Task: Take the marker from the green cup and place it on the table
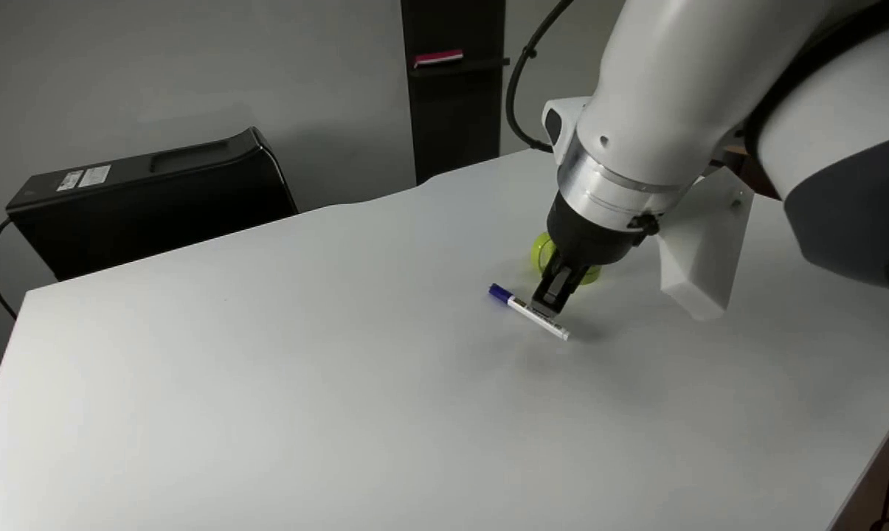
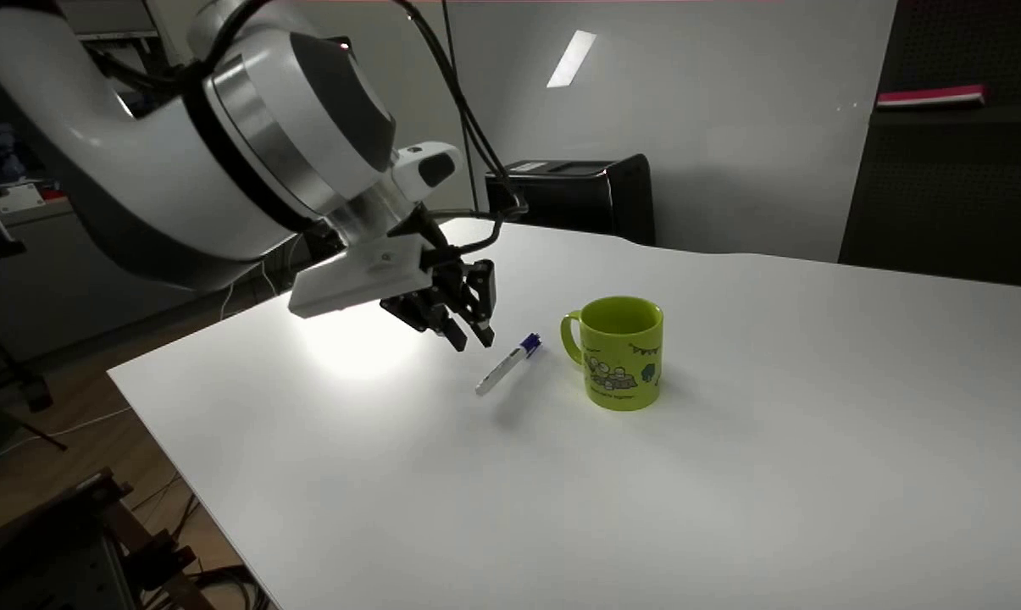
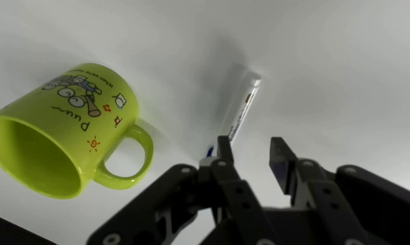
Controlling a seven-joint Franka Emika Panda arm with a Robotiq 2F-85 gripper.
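Falling above flat white table [image 1: 267,405], blue-capped white marker [image 2: 505,368], black gripper [image 3: 250,148] above, jaws parted, glossy yellow-green mug [image 2: 620,363], wrist-view-only sun print [image 3: 93,143]

1. Dim, grey light overall; the black case [image 1: 164,195] shows little detail.
2. In an exterior view, glare whitens the worktop [image 2: 362,352] in one patch; a slanted bright streak marks the wall [image 2: 696,102].
3. Wrist view: a soft shadow beside the marker [image 3: 238,110], its lettering indistinct; glossy highlights on the green cup [image 3: 72,131]; end effector [image 3: 250,149] dark.
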